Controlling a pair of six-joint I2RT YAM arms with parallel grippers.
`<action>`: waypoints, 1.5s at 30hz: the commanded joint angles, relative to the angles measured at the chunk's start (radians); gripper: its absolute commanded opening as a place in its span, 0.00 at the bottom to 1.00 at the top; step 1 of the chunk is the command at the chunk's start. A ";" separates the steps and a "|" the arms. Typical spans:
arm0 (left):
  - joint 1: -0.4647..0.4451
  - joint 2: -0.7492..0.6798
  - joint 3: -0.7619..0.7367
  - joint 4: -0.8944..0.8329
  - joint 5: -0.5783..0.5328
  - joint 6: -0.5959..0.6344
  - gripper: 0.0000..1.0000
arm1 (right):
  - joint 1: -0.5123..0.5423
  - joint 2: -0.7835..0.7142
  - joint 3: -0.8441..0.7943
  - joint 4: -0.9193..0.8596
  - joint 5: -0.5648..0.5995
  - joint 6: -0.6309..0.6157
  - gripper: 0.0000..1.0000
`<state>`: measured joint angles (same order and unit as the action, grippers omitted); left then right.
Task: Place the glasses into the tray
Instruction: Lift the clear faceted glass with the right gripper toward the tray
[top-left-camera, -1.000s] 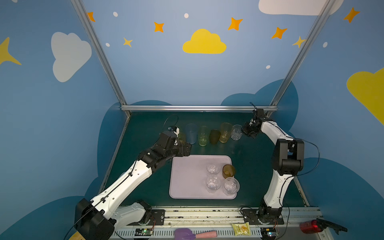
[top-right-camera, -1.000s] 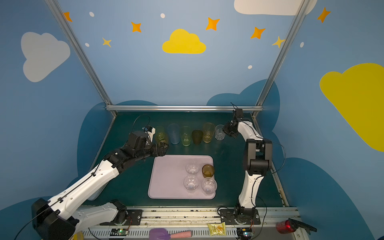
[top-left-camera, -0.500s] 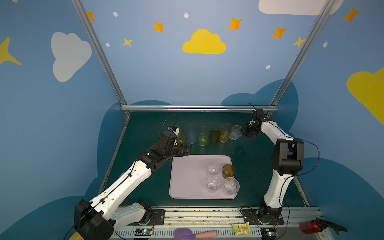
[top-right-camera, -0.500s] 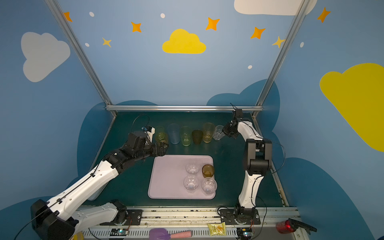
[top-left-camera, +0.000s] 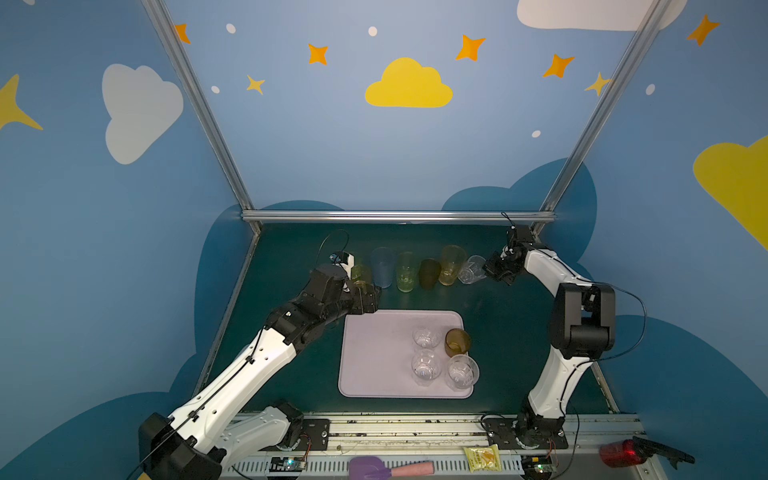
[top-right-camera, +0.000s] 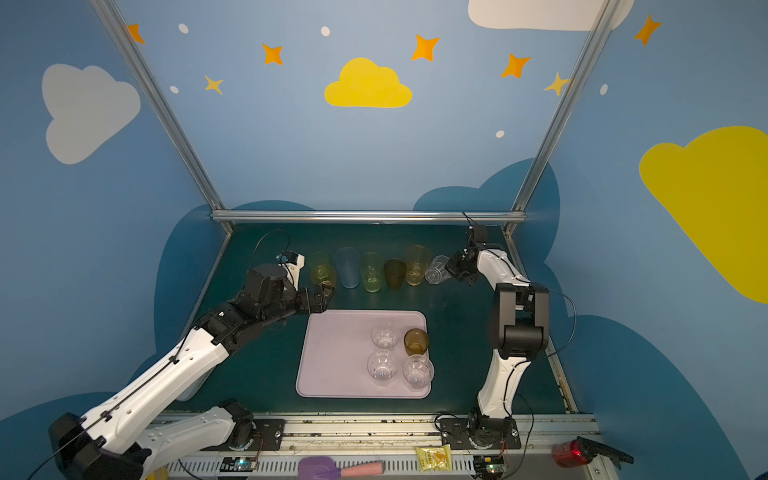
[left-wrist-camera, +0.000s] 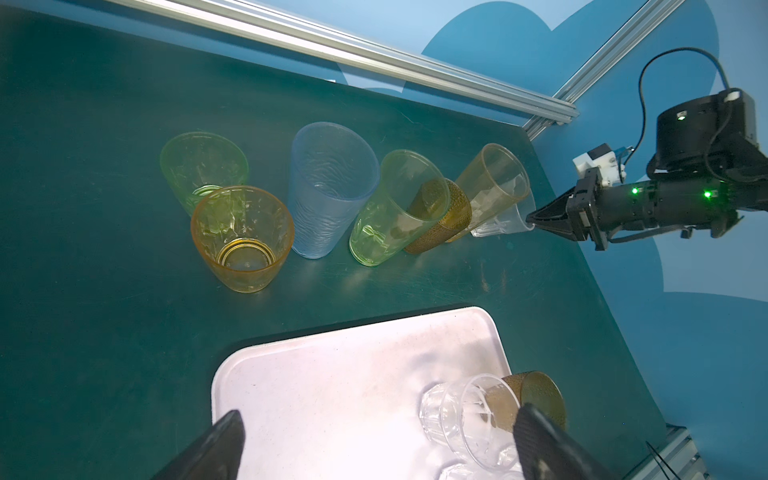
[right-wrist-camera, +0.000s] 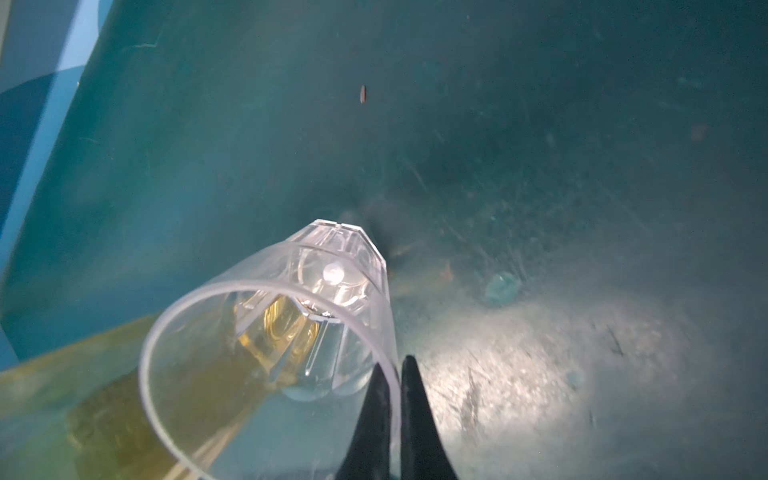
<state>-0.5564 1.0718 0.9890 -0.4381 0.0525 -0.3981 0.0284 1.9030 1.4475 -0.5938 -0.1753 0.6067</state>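
The right gripper (right-wrist-camera: 394, 370) is pinching the rim of a short clear faceted tumbler (right-wrist-camera: 336, 249). Its jaws are shut on the wall, with one finger inside and one outside. In both top views this tumbler (top-left-camera: 471, 270) (top-right-camera: 436, 271) is tilting at the right end of a row on the table, outside the tray. Whether its base is touching the surface cannot be determined.

Running leftward along the row are:
- a tall yellow tumbler (left-wrist-camera: 490, 178)
- a short brown tumbler (left-wrist-camera: 442, 224)
- a tall green tumbler (left-wrist-camera: 395, 208)
- a tall blue tumbler (left-wrist-camera: 328, 187)
- a short amber tumbler (left-wrist-camera: 241, 237), with a short green tumbler (left-wrist-camera: 203, 166) just behind it

The left gripper (top-left-camera: 371, 300) is hanging with its jaws spread wide and holding nothing. It is just beyond the far left corner of the flat pale pink-lilac rectangular tray (top-left-camera: 374, 374), near the amber tumbler.

The tray is carrying three more clear faceted tumblers (top-left-camera: 426, 365) and a second brown tumbler (top-left-camera: 457, 340), grouped on its right half.

The dark green table surface (right-wrist-camera: 540, 166) is showing scratches and dust, and a pale patch of light is reflecting beside the held tumbler.

An aluminium rail (top-left-camera: 395, 216) is running along the table's far edge. Blue walls (top-left-camera: 332, 145) painted with yellow and white clouds and orange stars are enclosing the cell.

A purple spatula with a pink handle (top-left-camera: 386, 467) and a yellow sachet (top-left-camera: 482, 457) are lying on the front rail.
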 joint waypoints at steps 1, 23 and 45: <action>0.004 0.002 0.011 -0.018 -0.001 -0.002 1.00 | -0.009 -0.064 -0.033 -0.009 0.019 0.002 0.00; 0.004 -0.133 -0.019 -0.216 -0.077 -0.225 1.00 | -0.013 -0.578 -0.459 0.093 -0.085 0.020 0.00; 0.004 -0.329 -0.127 -0.269 0.008 -0.314 1.00 | 0.174 -1.007 -0.470 -0.162 -0.046 -0.005 0.00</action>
<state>-0.5564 0.7364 0.8539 -0.6930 0.0357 -0.7185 0.1722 0.9154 0.9134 -0.7238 -0.2024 0.6048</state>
